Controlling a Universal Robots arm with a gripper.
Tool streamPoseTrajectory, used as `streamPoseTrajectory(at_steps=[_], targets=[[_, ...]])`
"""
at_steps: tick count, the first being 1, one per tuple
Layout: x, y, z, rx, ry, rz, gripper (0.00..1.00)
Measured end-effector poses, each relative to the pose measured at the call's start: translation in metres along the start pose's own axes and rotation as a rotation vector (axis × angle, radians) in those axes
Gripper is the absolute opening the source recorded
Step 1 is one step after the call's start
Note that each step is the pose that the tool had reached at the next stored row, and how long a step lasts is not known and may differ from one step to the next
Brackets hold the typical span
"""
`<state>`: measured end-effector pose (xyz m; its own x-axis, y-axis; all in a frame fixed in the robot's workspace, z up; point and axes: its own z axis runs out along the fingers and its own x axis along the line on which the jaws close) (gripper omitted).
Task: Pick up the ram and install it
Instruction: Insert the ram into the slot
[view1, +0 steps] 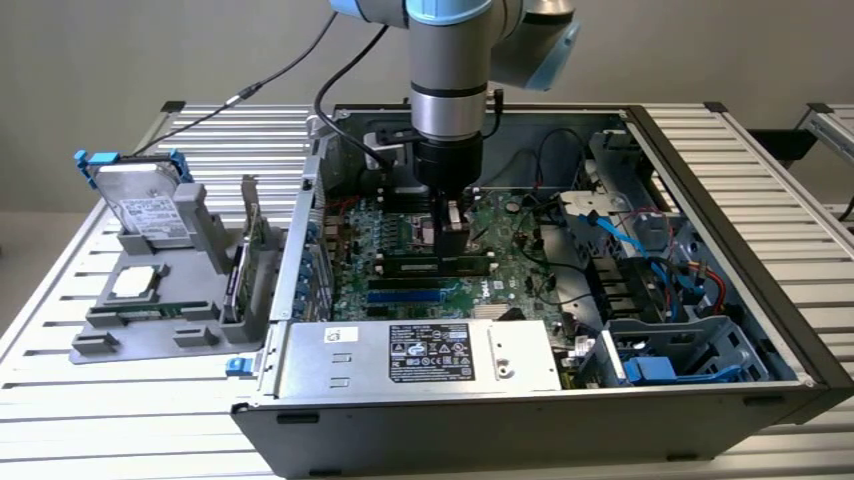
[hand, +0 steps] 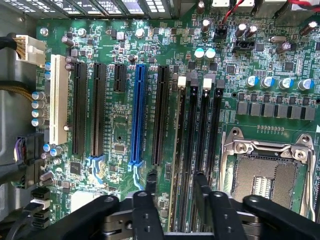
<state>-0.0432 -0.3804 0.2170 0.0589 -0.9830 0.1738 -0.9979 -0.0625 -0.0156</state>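
**Ram seated on edge in a memory slot**

The claw (hand: 172, 192) hangs low over the motherboard (view1: 400, 245), fingers parted astride the ram (hand: 176, 150), not clamping it. The thin green stick stands edge-up in a slot beside the empty black slots (hand: 202, 135), near the processor socket (hand: 267, 175).

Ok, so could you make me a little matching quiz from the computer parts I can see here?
Things:
1. hard drive
2. power supply
3. CPU socket

Places or states:
A. silver box inside the computer case
B. empty, on the motherboard
C. standing in the grey holder outside the case

Pairs: 1-C, 2-A, 3-B
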Motion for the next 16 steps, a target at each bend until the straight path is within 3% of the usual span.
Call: streamPoseTrajectory(at_steps=[5, 14, 16], targets=[[0.000, 0.0000, -0.0029, 0.0002, -0.0003, 0.000, 0.52], [0.006, 0.0009, -0.0331, 0.0000, -0.0001, 0.000, 0.52], [0.006, 0.0009, -0.0333, 0.0002, -0.0004, 0.000, 0.43]])
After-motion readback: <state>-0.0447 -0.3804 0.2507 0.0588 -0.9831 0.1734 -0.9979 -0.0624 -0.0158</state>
